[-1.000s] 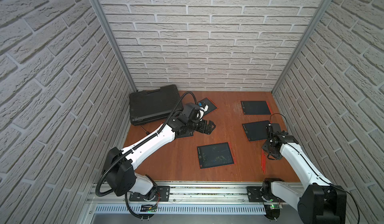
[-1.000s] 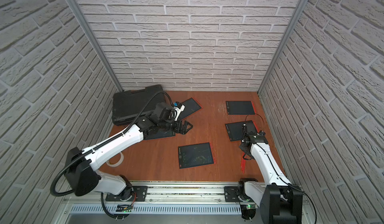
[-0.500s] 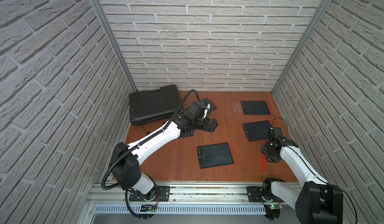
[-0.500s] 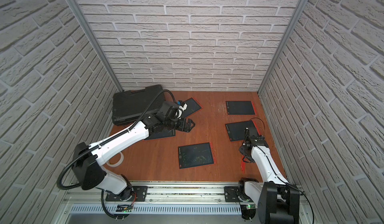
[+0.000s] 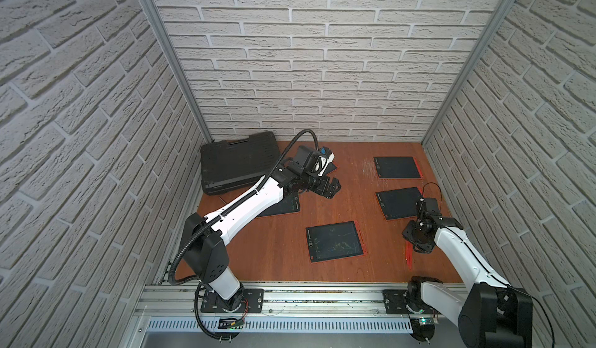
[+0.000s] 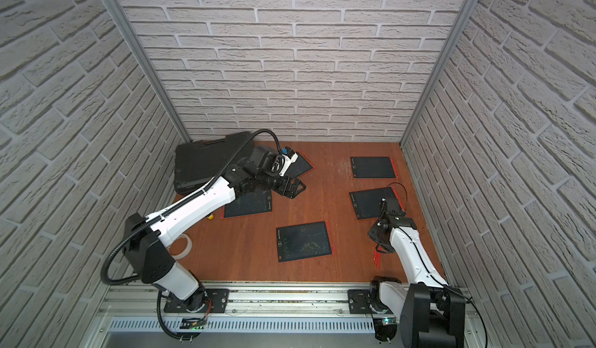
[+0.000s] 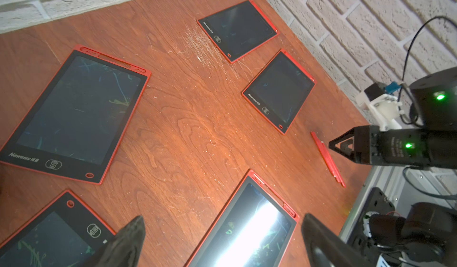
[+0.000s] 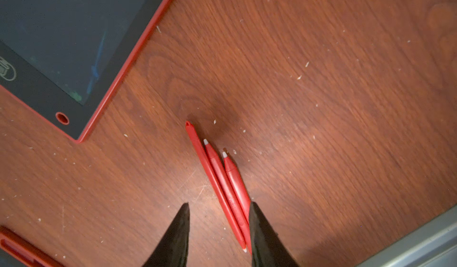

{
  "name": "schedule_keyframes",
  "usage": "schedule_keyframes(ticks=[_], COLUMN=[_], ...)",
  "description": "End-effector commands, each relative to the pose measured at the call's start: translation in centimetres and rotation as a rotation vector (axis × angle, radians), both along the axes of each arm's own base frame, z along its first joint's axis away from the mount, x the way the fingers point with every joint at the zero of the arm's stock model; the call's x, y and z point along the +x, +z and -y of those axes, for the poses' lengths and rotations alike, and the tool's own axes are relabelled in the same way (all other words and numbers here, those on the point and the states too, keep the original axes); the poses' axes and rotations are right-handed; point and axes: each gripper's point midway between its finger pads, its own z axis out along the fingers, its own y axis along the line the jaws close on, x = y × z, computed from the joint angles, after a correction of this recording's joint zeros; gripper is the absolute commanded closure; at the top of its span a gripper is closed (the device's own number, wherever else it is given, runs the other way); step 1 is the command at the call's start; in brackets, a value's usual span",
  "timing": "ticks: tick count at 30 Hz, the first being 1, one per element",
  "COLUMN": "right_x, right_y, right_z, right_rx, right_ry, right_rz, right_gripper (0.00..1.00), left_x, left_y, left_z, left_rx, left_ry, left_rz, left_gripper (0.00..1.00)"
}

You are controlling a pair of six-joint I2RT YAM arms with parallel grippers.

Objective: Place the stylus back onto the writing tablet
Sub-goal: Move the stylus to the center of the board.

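Drawn back toward the tabletop (image 5: pixel 274 253) front-right corner, right gripper (image 8: pixel 218 205) hovers half-open, empty; left gripper (image 7: pixel 222 216) wide open, empty. Off a tablet (image 8: pixel 61 43) corner, beneath the right gripper, lie three touching styluses (image 8: pixel 217 171): probably light, stiff, slick; pinch one mid-shaft.

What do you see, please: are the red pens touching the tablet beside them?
Apart. The right wrist view shows bare table between the pens and the corner of the tablet.
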Motion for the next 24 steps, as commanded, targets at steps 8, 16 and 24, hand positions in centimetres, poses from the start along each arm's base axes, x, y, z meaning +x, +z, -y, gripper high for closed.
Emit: schedule_keyframes(ticks=[8,16,24], right_x=[0.5,1.2,1.1], right_y=[0.2,-0.8,-1.1], right_z=[-1.2,-1.3,-0.5], right_rx=[0.066,0.083,0.044], right_ry=[0.040,0.069,0.059], right_rz=[0.030,-0.013,-0.044], right_gripper=[0.69,0.78,0.78], left_x=[0.6,0.2,0.8], left_y=[0.5,0.1,0.8], left_z=[0.8,0.9,0.7], left_rx=[-0.092,-0.082,-0.163], left_ry=[-0.022,-0.023,-0.023], left_rz=[0.040,0.007,-0.043], left_gripper=[0.02,0.02,0.02])
